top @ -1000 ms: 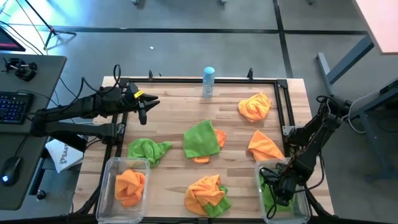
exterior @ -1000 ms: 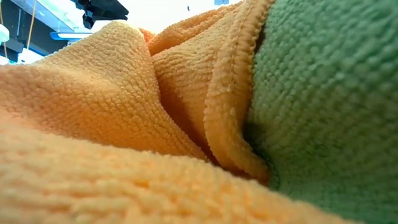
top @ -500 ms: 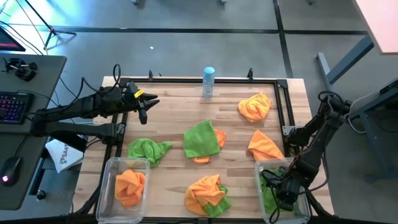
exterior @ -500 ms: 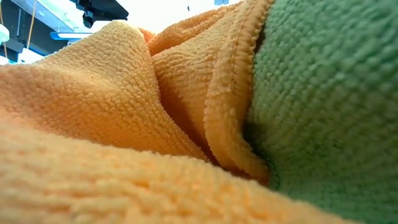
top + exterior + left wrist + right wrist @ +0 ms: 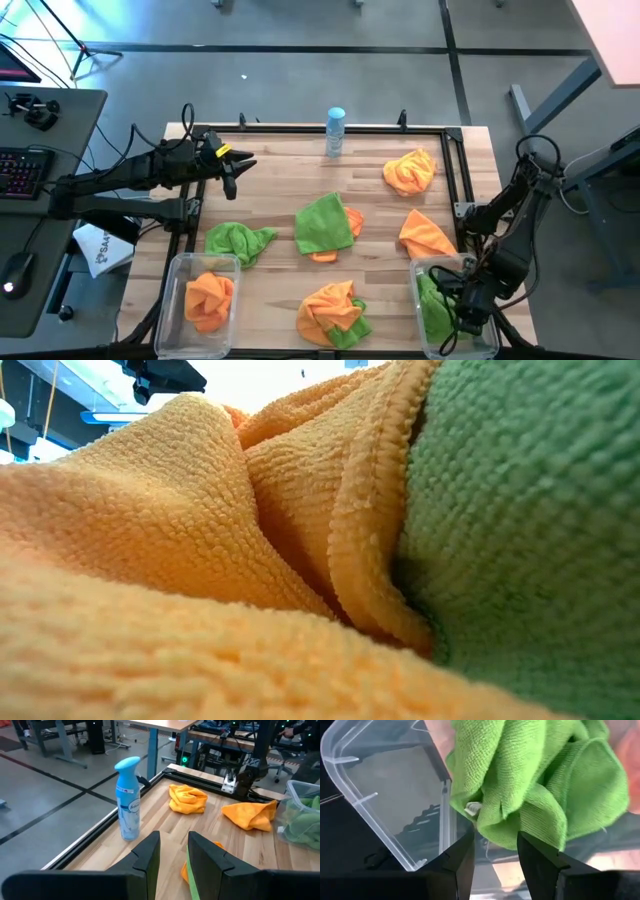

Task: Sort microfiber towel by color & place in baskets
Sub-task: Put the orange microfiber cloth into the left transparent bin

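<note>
Both arms are dark, jointed tubes with black cables looping along them. The left arm [image 5: 130, 175] carries a yellow mark near its wrist. Each pincer ends in two flat, angular black fingers [image 5: 457, 865].

Grey floor [image 5: 300, 30] around the table, desk with keyboard [image 5: 22, 170] beside it

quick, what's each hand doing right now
Left hand: open, holding nothing, above the table.
Right hand: open over the right basket, green towel released inside.
</note>
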You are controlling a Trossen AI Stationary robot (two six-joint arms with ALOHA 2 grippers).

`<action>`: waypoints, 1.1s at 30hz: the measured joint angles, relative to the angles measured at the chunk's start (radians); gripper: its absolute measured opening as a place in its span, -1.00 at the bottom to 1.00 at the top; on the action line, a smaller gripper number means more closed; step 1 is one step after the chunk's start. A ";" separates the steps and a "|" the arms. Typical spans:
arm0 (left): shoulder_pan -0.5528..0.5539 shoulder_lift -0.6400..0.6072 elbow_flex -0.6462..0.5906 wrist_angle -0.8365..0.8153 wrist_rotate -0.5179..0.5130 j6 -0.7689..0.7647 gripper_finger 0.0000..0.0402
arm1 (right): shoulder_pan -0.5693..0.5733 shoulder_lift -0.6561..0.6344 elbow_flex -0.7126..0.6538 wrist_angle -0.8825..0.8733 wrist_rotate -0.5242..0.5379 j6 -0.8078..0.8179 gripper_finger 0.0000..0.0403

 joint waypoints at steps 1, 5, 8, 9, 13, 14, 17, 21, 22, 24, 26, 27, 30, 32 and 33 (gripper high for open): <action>0.000 0.000 0.000 0.000 0.003 0.000 -0.55 | 0.000 0.000 0.011 -0.016 0.001 0.001 -0.29; 0.000 0.000 0.000 0.000 0.006 0.000 -0.55 | 0.000 -0.001 0.082 -0.137 0.050 0.065 -0.29; 0.000 0.000 0.000 0.000 0.007 0.000 -0.55 | 0.000 -0.002 0.160 -0.252 0.150 0.085 -0.29; 0.000 0.000 0.000 0.000 0.007 0.000 -0.55 | 0.000 -0.002 0.184 -0.291 0.202 0.086 -0.30; 0.000 0.001 0.000 0.000 0.007 0.000 -0.55 | -0.010 -0.005 0.237 -0.393 0.479 0.066 -0.41; 0.000 0.004 0.000 0.000 0.007 0.000 -0.55 | -0.022 -0.007 0.237 -0.399 0.552 0.040 -0.49; 0.000 0.021 0.001 0.000 0.007 0.000 -0.55 | -0.077 -0.008 0.216 -0.399 0.705 -0.046 -0.81; 0.000 0.056 0.001 0.000 0.008 0.000 -0.55 | -0.178 -0.008 0.172 -0.386 0.834 -0.146 -0.93; 0.000 0.066 0.001 0.000 0.012 0.000 -0.55 | -0.205 -0.008 0.160 -0.377 0.869 -0.165 -0.93; 0.000 0.083 0.001 0.001 0.028 0.000 -0.55 | -0.254 -0.009 0.137 -0.340 0.935 -0.220 -0.97; -0.001 0.103 0.001 0.008 0.039 0.000 -0.55 | -0.301 -0.017 0.109 -0.272 0.973 -0.296 -0.99; -0.002 0.113 0.001 0.016 0.043 0.000 -0.55 | -0.326 -0.027 0.091 -0.224 0.981 -0.339 -0.98; -0.020 0.137 0.000 0.056 0.044 0.014 -0.55 | -0.405 -0.072 0.017 -0.044 0.973 -0.490 -0.99; -0.037 0.149 0.001 0.091 0.045 0.032 -0.55 | -0.458 -0.107 -0.044 0.100 0.954 -0.598 -1.00; -0.046 0.155 0.001 0.108 0.045 0.035 -0.55 | -0.484 -0.125 -0.076 0.167 0.934 -0.650 -1.00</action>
